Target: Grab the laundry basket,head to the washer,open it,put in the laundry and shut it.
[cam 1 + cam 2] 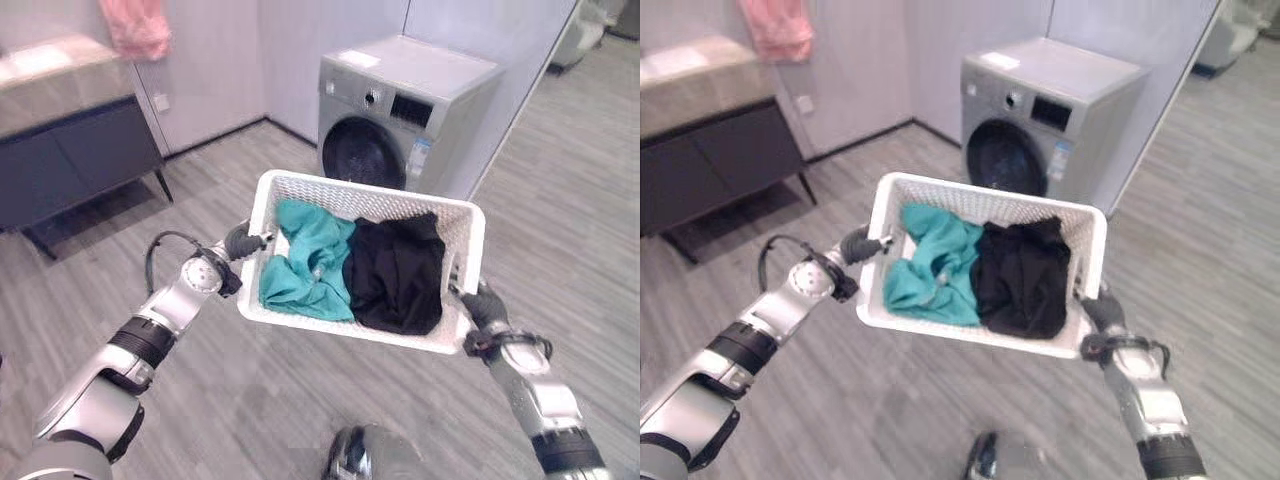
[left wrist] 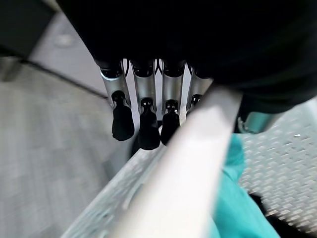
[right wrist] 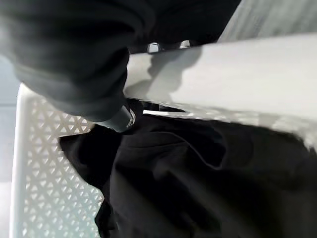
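1. I see the washer (image 1: 400, 115) ahead on the grey plank floor (image 1: 560, 260): a boxy silver-grey front-loader, its round dark door closed. Behind it is a pale wall panel.
2. Dark cabinet (image 1: 70, 160) with a glossy top at far left, cut off by the frame edge; a pink cloth (image 1: 135, 28) hangs above it, its top cropped.
3. Laundry basket (image 1: 270, 195), white perforated plastic, rectangular with a smooth rim, held off the floor between both hands, in front of the washer.
4. Inside it: a crumpled black garment (image 1: 395, 275) on the right side, touching a teal garment (image 1: 305, 260) on the left. What lies under them is hidden.
5. Left hand (image 1: 243, 241) on the basket's left rim; in the wrist view the fingers (image 2: 141, 126) hang down outside the rim, thumb inside, clamped on the rim.
6. Right hand (image 1: 484, 305) at the basket's right rim. Its fingers are hidden behind the rim and dark cover; I can't tell the grip.
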Tool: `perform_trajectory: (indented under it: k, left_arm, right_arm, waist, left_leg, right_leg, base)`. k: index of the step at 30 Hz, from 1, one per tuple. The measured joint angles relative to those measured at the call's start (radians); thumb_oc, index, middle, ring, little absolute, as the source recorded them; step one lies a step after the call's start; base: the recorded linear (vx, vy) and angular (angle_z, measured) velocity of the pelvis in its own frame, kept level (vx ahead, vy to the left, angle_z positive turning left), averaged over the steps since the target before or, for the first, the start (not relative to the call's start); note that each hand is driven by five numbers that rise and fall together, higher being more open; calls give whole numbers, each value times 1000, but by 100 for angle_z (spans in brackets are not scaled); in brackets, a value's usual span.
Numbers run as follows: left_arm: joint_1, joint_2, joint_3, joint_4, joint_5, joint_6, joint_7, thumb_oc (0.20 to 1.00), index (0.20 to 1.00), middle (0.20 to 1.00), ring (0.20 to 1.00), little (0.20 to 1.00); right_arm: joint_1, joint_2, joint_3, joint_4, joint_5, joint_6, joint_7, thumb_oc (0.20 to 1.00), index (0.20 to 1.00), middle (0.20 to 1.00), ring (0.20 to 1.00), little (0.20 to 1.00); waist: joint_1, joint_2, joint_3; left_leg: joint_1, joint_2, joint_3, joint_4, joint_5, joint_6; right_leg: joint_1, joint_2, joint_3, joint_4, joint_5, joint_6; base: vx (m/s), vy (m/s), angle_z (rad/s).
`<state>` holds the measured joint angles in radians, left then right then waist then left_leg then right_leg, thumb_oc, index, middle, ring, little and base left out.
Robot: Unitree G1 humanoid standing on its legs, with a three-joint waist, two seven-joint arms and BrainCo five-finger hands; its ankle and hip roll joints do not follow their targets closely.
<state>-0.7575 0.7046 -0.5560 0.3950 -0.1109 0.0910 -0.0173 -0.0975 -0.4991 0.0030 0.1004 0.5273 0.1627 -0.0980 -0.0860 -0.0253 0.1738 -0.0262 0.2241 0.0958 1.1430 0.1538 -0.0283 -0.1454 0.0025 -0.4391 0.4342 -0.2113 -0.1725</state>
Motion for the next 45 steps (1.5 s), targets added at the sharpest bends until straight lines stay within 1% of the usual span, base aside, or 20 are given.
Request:
perform_trajectory:
  k: [3,5,7,9,11,13,15,17,19,20,24,28,30,33,35,37,38,39,40,45]
  left_arm:
    - [16,19,1,10,-9,5,3,200,200,200,200,200]
    - [25,16,0,3,-10,5,3,200,200,200,200,200]
    - [24,16,1,-9,-31,4,4,200,200,200,200,200]
    - [22,11,0,0,-37,3,5,200,200,200,200,200]
    - [22,9,-3,23,-37,-2,4,200,200,200,200,200]
    - [28,-16,-10,80,-39,-6,4,200,200,200,200,200]
    - [50,-20,-12,86,-48,-6,5,200,200,200,200,200]
    - [54,11,-5,97,-89,2,10,200,200,200,200,200]
    - [49,71,-6,72,-119,3,11,200,200,200,200,200]
    - [16,110,-35,55,-127,0,11,200,200,200,200,200]
    - [-114,165,-97,61,-128,-10,12,200,200,200,200,200]
    - [-305,207,-200,104,-139,-30,13,200,200,200,200,200]
    - [-324,226,-206,102,-147,-30,13,200,200,200,200,200]
    - [-325,241,-218,105,-153,-33,13,200,200,200,200,200]
    - [-323,245,-219,92,-155,-30,9,200,200,200,200,200]
    - [-320,244,-215,86,-155,-34,9,200,200,200,200,200]
    - [-263,249,-181,82,-157,-46,9,200,200,200,200,200]
    - [-228,259,-163,93,-158,-53,8,200,200,200,200,200]
    - [-219,245,-157,127,-164,-53,8,200,200,200,200,200]
    - [-114,228,-123,90,-161,-61,0,200,200,200,200,200]
  right_arm:
    - [-14,-7,11,-22,0,-11,-12,200,200,200,200,200]
    - [2,-7,14,-24,-1,-11,-14,200,200,200,200,200]
    - [21,-4,15,-41,0,-11,-27,200,200,200,200,200]
    - [20,-6,16,-41,-1,-11,-33,200,200,200,200,200]
    - [22,-5,18,-41,-1,-10,-32,200,200,200,200,200]
    - [21,-6,28,-41,-4,-11,-31,200,200,200,200,200]
    - [32,-13,56,-34,-4,-10,-33,200,200,200,200,200]
    - [-5,-10,120,-11,-5,-4,-34,200,200,200,200,200]
    - [-45,-12,132,-11,-5,0,-24,200,200,200,200,200]
    - [-73,-5,137,1,-6,1,-26,200,200,200,200,200]
    - [-135,-15,133,-1,-11,0,-32,200,200,200,200,200]
    - [-173,-9,133,-6,-12,-7,-33,200,200,200,200,200]
    - [-192,-8,134,-5,-18,-9,-31,200,200,200,200,200]
    - [-215,-4,134,9,-33,-12,-35,200,200,200,200,200]
    - [-244,-21,136,39,-36,-12,-31,200,200,200,200,200]
    - [-246,-26,136,54,-43,-12,-30,200,200,200,200,200]
    - [-281,-23,165,111,-52,-19,-21,200,200,200,200,200]
    - [-324,-7,189,161,-53,-20,-9,200,200,200,200,200]
    - [-343,-11,190,160,-73,-30,-6,200,200,200,200,200]
    - [-261,-23,194,124,-92,-7,18,200,200,200,200,200]
  waist:
    - [8,-25,10]
    - [16,-58,27]
    - [34,-53,29]
    - [37,-34,30]
    - [43,-34,31]
    - [65,-18,43]
    - [103,13,43]
    - [151,7,56]
    - [167,26,68]
    - [169,21,74]
    - [170,22,78]
    - [167,33,75]
    - [130,38,78]
    - [131,48,90]
    - [132,83,100]
    - [125,85,100]
    - [136,88,90]
    - [128,53,82]
    - [120,66,93]
    - [98,70,63]
  left_leg:
    - [-172,-22,-39,116,-24,1]
    - [-248,-27,-44,36,-58,2]
    - [-313,27,22,-282,-160,0]
    - [-322,22,47,-673,-148,-16]
    - [-314,-13,17,-861,-135,-36]
    - [-294,-121,-91,-1136,-128,-38]
    - [-275,-156,-115,-1082,-178,1]
    - [-204,-237,-269,-1058,-151,-54]
    - [-182,-239,-276,-1060,-26,-17]
    - [-184,-256,-216,-1015,21,-8]
    - [-184,-298,-102,-961,-33,22]
    - [-100,-329,-84,-975,-63,90]
    - [-69,-341,-84,-969,-79,113]
    - [-42,-340,-41,-929,-128,152]
    - [-25,-338,-36,-950,-136,144]
    - [-20,-342,-39,-956,-139,146]
    - [6,-338,-31,-1015,-150,104]
    - [-25,-368,-37,-925,-207,127]
    - [-61,-340,-76,-707,-353,155]
    - [-43,-324,-151,-786,-329,112]
  right_leg:
    - [115,8,47,-85,4,0]
    - [232,-7,75,-165,18,25]
    - [323,1,119,-283,40,64]
    - [366,16,147,-337,42,89]
    - [392,16,162,-362,36,101]
    - [479,12,209,-416,21,135]
    - [539,7,246,-419,-14,153]
    - [550,-45,354,-346,-100,211]
    - [496,-50,415,-274,-129,233]
    - [500,-72,396,-280,-114,244]
    - [526,-159,401,-284,-92,239]
    - [393,-192,467,77,-41,288]
    - [253,-188,517,351,95,309]
    - [100,-201,503,520,95,328]
    - [-2,-245,348,412,26,269]
    - [-40,-218,343,292,20,271]
    - [-46,-186,322,120,27,278]
    - [-50,-196,318,-118,45,318]
    - [-67,-185,333,-161,170,351]
    - [-37,-157,379,-313,243,333]
  base:
    - [182,-100,-59]
    - [322,71,-46]
    - [392,169,-53]
    - [361,128,-40]
    - [327,69,-26]
    - [268,29,-65]
    - [422,62,-119]
    - [375,145,-145]
    - [331,236,-98]
    - [348,259,-58]
    - [351,253,-26]
    - [265,247,-14]
    - [92,126,-3]
    - [219,132,-36]
    - [223,-11,-34]
    - [388,-135,-5]
    - [238,-124,-37]
    - [485,-215,-31]
    - [456,-170,-24]
    - [389,-179,26]
